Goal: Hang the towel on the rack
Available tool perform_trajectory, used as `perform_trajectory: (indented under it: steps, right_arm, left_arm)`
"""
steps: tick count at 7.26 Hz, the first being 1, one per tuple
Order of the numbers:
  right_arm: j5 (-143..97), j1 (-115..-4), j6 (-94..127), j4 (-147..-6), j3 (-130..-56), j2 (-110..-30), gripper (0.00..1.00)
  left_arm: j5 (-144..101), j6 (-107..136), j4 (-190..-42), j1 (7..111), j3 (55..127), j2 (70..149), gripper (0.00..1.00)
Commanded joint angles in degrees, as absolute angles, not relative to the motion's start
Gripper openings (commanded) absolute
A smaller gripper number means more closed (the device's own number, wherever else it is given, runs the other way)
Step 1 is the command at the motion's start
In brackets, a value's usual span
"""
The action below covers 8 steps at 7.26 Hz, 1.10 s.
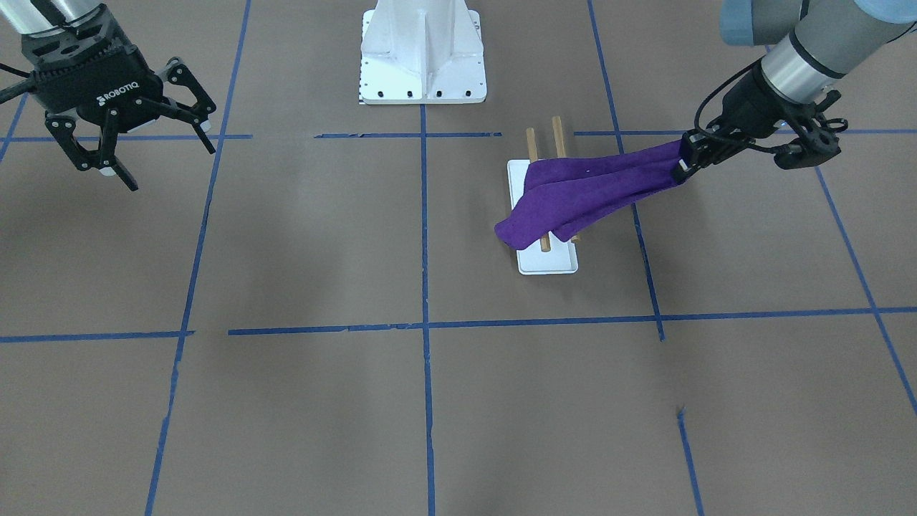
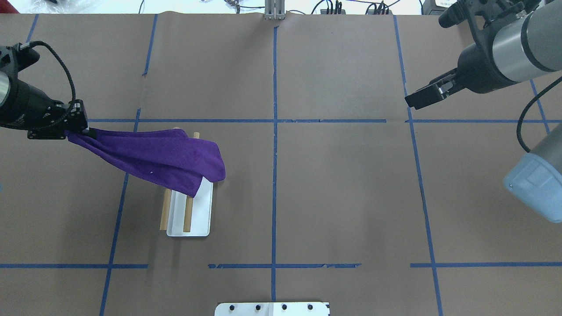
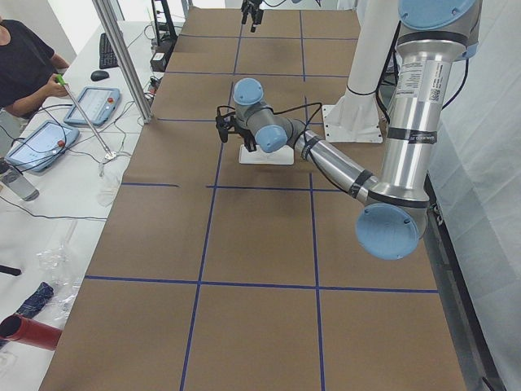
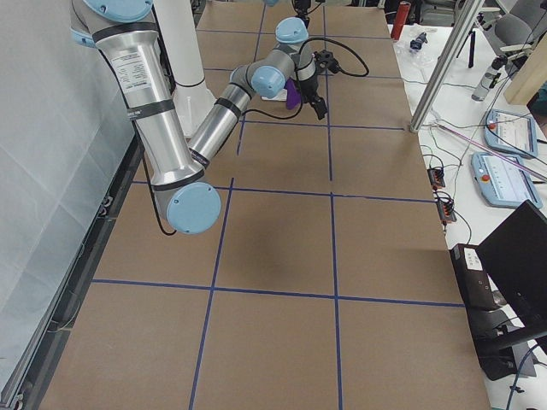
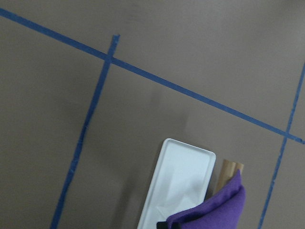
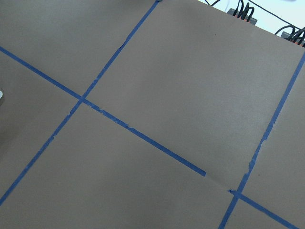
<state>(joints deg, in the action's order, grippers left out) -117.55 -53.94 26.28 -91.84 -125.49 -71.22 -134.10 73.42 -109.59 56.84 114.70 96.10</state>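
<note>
The deep-purple towel lies draped across the rack's two wooden rods, its free end hanging over the far side. The rack's white base sits on the table; it also shows in the front view and the left wrist view. My left gripper is shut on one end of the towel and holds it stretched out to the side of the rack, above the table. My right gripper is open and empty, high above the table far from the rack.
The large white bolted pedestal base stands at the robot's side of the table, near the rack. Blue tape lines divide the brown table. An operator and tablets are beyond the table's far edge.
</note>
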Motion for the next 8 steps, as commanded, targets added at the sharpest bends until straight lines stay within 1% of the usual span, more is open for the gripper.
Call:
perform_trajectory:
  steps: [1, 2, 5, 6, 7, 8]
  right_arm:
    - [-118.1, -54.5, 26.3, -91.8, -125.5, -71.9, 1.0]
    - [-118.1, -54.8, 26.3, -91.8, -125.5, -72.6, 1.0]
    - [-120.7, -58.7, 26.2, -91.8, -124.6, -75.2, 1.0]
    - [-123.3, -62.0, 25.6, -91.8, -122.1, -77.6, 1.0]
    - [-124.3, -64.8, 25.3, -91.8, -118.3, -79.0, 1.0]
    - [-124.4, -67.4, 24.6, -92.0, -115.0, -80.9, 1.0]
  left_arm:
    - [-134.0, 72.3, -109.6, 56.8, 112.6, 96.2, 0.58]
    - [-133.9, 72.8, -109.6, 56.8, 112.2, 96.4, 1.0]
    - [-133.9, 71.9, -109.7, 57.0, 111.9, 96.3, 1.0]
    - [-132.7, 66.2, -110.4, 58.2, 110.8, 96.2, 1.0]
    - [-131.8, 54.0, -110.3, 61.2, 108.2, 95.6, 1.0]
    - [-131.9, 38.9, -110.2, 67.0, 103.8, 95.3, 1.0]
